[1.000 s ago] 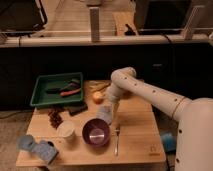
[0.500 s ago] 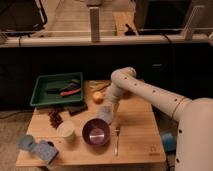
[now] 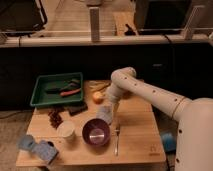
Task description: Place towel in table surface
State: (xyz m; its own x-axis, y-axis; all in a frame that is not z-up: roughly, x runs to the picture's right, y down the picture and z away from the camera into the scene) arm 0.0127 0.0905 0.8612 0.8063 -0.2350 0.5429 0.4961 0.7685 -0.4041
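Observation:
The light-brown wooden table surface (image 3: pixel 135 125) fills the middle of the camera view. My white arm comes in from the right and bends down over the table's centre. My gripper (image 3: pixel 107 113) points down just behind the purple bowl (image 3: pixel 96 132). A pale grey bundle (image 3: pixel 103 115) that may be the towel sits right at the gripper, low over the wood; I cannot tell whether it is held or lying there. Two crumpled grey-blue things (image 3: pixel 38 147) lie at the front left corner.
A green tray (image 3: pixel 41 92) with a red-handled tool stands at the back left. An orange (image 3: pixel 98 97) and a banana (image 3: pixel 100 86) lie behind the gripper. Grapes (image 3: pixel 55 118), a dark block (image 3: pixel 77 108), a white cup (image 3: pixel 65 130) and a fork (image 3: pixel 117 137) are nearby.

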